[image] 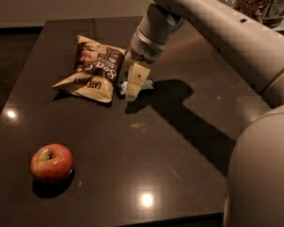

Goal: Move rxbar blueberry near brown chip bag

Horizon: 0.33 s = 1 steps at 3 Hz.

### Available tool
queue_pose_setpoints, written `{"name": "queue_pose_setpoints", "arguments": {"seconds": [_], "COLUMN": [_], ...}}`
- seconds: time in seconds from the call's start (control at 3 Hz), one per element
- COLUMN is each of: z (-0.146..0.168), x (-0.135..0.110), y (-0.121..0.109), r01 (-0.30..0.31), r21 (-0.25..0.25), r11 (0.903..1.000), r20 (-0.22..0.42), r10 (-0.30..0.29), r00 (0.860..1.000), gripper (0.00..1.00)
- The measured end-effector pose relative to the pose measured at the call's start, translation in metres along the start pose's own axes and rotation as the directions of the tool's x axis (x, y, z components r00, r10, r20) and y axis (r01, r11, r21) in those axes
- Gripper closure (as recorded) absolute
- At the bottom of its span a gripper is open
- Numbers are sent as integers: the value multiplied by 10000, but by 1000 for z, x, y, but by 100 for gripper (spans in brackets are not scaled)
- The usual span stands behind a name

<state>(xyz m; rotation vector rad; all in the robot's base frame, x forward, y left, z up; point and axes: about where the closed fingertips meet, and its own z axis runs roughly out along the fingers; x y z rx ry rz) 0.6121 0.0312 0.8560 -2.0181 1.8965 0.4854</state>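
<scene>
Dark tabletop [180,174] carries the brown chip bag [92,70], with the rxbar blueberry [147,84] lying just beside it, probably near enough for the task. The hand [131,91] sits low over the bar; it is open, not clamped on it.

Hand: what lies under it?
The hand hangs beside the chip bag, over the rxbar. Only the bar's edges show; the rest is covered.
</scene>
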Motion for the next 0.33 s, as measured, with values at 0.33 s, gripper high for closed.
{"name": "queue_pose_setpoints", "arguments": {"seconds": [0.33], "z": [0], "x": [0], "y": [0], "r01": [0], "r21": [0], "r11": [10000], "r20": [0], "r10": [0], "r00": [10000], "gripper": [0]}}
